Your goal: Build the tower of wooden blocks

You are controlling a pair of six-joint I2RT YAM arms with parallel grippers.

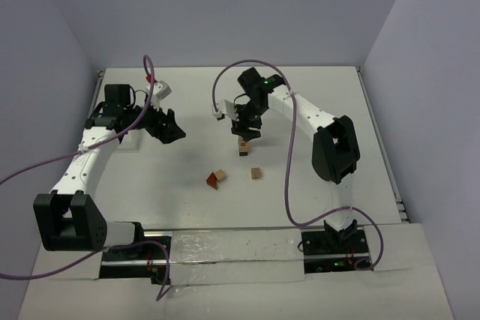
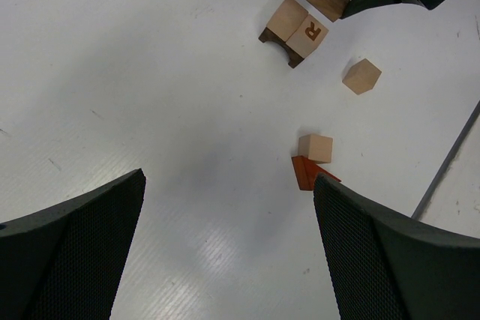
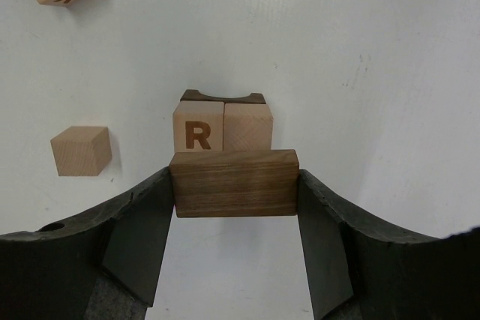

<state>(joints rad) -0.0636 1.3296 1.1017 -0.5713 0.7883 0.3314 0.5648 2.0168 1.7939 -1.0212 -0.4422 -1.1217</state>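
The tower [image 1: 244, 148] is a dark arch piece [image 3: 223, 96] with two tan cubes side by side on it, one marked R [image 3: 198, 135] and one plain [image 3: 247, 127]. My right gripper [image 3: 234, 185] is shut on a dark brown rectangular block [image 3: 234, 183], held level right by the cubes' tops; I cannot tell whether it touches them. In the top view this gripper [image 1: 244, 134] hangs over the tower. My left gripper [image 2: 229, 249] is open and empty above bare table, left of the tower [image 2: 296, 28]. It also shows in the top view [image 1: 174, 129].
A reddish wedge [image 2: 307, 172] lies with a tan cube [image 2: 316, 148] touching it, nearer the bases than the tower [image 1: 217, 178]. Another loose tan cube [image 2: 362, 76] lies to its right [image 1: 256, 173]. The table's edge [image 2: 450, 162] runs along the right of the left wrist view.
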